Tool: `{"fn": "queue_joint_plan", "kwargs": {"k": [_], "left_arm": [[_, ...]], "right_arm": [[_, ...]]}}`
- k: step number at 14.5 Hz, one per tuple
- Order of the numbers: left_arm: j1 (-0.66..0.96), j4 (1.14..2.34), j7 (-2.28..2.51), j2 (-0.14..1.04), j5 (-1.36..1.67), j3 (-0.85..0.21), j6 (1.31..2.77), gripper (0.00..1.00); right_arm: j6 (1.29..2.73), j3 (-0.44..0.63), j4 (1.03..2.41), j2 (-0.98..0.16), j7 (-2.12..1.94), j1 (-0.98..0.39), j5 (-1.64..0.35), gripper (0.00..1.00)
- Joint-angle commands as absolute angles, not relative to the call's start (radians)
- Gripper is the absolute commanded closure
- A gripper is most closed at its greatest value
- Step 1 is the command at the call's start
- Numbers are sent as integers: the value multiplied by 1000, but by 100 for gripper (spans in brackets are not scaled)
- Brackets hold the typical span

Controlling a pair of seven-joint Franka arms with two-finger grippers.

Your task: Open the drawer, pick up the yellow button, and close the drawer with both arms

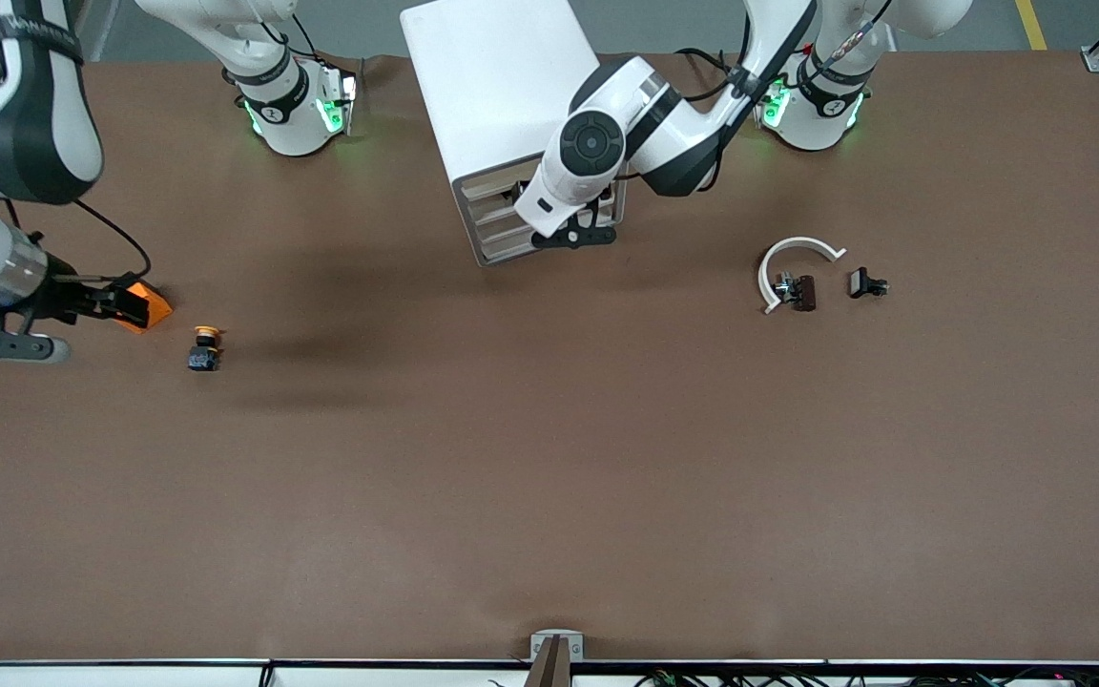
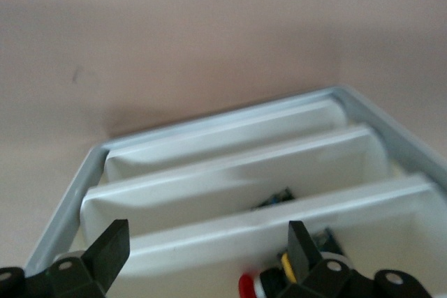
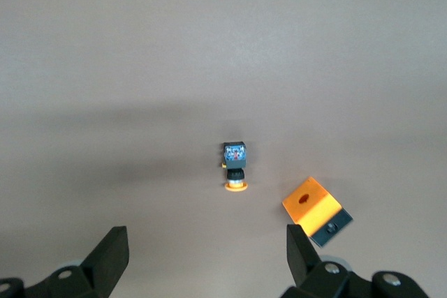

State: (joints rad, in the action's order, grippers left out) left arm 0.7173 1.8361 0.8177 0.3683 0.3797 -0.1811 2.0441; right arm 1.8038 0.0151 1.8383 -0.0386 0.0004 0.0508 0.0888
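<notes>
Brown table [image 1: 549, 477], left tool [image 2: 202, 256] spread at drawer [image 2: 230, 232], right tool [image 3: 202, 256] spread above button [image 3: 235, 165].

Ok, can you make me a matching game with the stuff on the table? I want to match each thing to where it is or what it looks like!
Things:
1. button
2. white arc
3. left pincer
4. orange block

Clues:
A. open, at the drawer fronts of the cabinet
B. beside the black clips, toward the left arm's end of the table
C. yellow-orange cap on a dark body
D. square with a hole, under the open right pincer

Pairs: 1-C, 2-B, 3-A, 4-D
</notes>
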Motion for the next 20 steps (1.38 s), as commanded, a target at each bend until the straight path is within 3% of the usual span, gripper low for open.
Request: {"fn": "queue_joint_plan", "kwargs": {"k": [1,6,12,20], "left_arm": [[631,1757,819,396,377,-184,2033,0],[430,1683,812,377,210,-186,2017,0],[269,1664,811,302,59,-186,2014,0],[72,1422,756,284,-18,-186,1761,0]], "right_arm": [[1668,14,1673,-51,17,37,71,0],[1577,12,1539,-51,20,34,64,0],[1569,18,1488,-54,11,35,8,0],[1568,20,1488,-54,14,37,-2,0]]}}
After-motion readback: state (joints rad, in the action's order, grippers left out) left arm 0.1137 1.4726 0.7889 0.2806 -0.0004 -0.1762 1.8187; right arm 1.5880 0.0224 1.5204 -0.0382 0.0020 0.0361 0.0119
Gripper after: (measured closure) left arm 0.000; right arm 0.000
